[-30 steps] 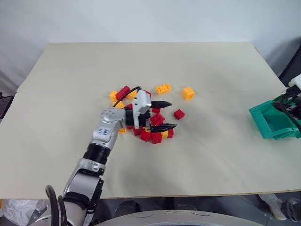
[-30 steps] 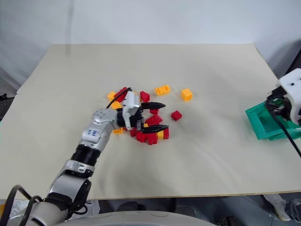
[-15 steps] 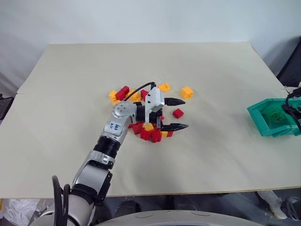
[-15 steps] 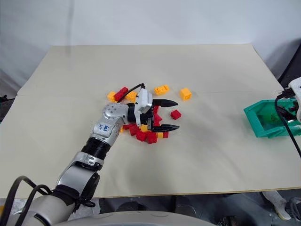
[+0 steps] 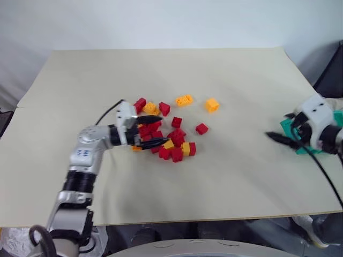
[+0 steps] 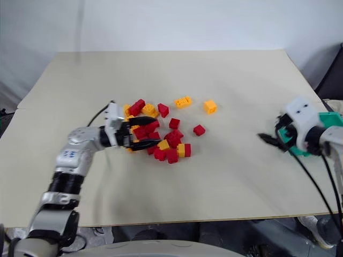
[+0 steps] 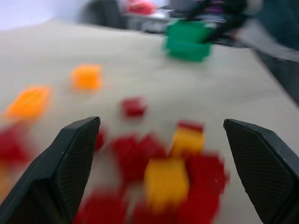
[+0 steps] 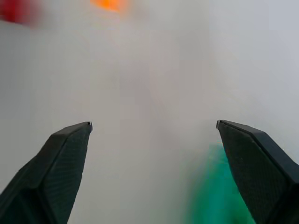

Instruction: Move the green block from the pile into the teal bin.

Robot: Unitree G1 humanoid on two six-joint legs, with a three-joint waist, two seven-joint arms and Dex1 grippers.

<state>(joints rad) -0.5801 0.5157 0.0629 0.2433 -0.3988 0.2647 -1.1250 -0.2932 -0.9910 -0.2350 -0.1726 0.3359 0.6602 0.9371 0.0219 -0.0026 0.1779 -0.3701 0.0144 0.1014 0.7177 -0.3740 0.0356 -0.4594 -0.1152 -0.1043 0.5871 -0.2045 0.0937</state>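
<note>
I am holding the left hand over the pile and the right hand beside the teal bin, fingers apart, empty; I cannot tell where the green block is lying; likely light, rigid, slick, best pinched across its flat sides

Beige table — the pile mid-table — the teal bin at right edge
</note>
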